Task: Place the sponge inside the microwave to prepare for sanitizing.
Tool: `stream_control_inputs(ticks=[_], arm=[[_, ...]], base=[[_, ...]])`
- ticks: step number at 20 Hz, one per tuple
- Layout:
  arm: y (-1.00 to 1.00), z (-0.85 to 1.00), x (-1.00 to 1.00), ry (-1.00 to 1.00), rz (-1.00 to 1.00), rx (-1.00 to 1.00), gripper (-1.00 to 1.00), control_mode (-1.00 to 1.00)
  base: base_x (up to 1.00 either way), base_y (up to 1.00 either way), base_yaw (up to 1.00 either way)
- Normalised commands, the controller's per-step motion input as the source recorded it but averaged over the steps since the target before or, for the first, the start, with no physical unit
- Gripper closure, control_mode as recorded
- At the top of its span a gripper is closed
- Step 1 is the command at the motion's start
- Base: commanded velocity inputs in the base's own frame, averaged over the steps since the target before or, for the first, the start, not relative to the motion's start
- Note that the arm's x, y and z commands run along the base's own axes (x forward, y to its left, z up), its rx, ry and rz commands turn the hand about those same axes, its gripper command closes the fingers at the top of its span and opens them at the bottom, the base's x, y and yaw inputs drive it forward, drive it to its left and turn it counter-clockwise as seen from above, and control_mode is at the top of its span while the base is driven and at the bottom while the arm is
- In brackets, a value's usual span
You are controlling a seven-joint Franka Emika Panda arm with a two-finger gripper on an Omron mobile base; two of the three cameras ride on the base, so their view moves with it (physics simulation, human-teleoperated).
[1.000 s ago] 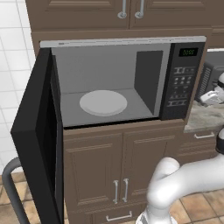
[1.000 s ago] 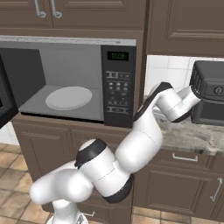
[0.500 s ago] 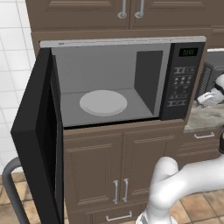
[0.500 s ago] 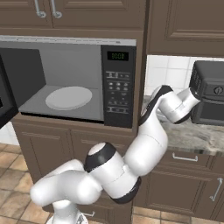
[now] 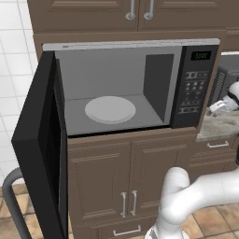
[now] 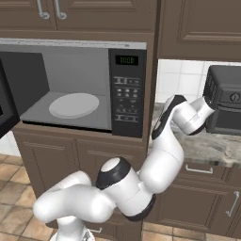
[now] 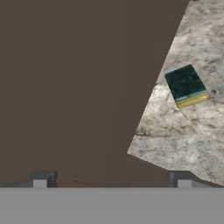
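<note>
Sponge [image 7: 186,86] lies on table [image 7: 183,135] ahead-right of fingers [image 7: 40,183], dark face up, long axis slanted; fingers spread wide, empty.

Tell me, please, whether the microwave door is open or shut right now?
Open. The microwave door is swung wide to the left, exposing the grey cavity and the bare white turntable.

Tool [image 7: 111,183] tips mostly cut off
</note>
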Motion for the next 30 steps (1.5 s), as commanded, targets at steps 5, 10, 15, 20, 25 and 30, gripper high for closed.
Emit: stream_control_inputs(ticks=[5,10,15,20,25,30], arm=[[0.05,-0.09,0.03,-0.02,0.01,0.00,-1.00,-1.00],[0.10,-0.07,0.09,-0.03,0.00,0.00,-1.00,-1.00],[0.12,-0.09,0.13,-0.02,0.00,0.00,-1.00,-1.00],[0.09,-0.09,0.10,0.00,0.00,0.00,-1.00,-1.00],[0.03,-0.06,0.09,0.00,0.00,0.00,-1.00,-1.00],[0.00,-0.06,0.04,0.00,0.03,0.00,-1.00,-1.00]], base=[[0.00,0.00,0.00],[0.00,0.00,0.00],[0.00,0.00,0.00],[0.00,0.00,0.00],[0.00,0.00,0.00],[0.00,0.00,0.00]])
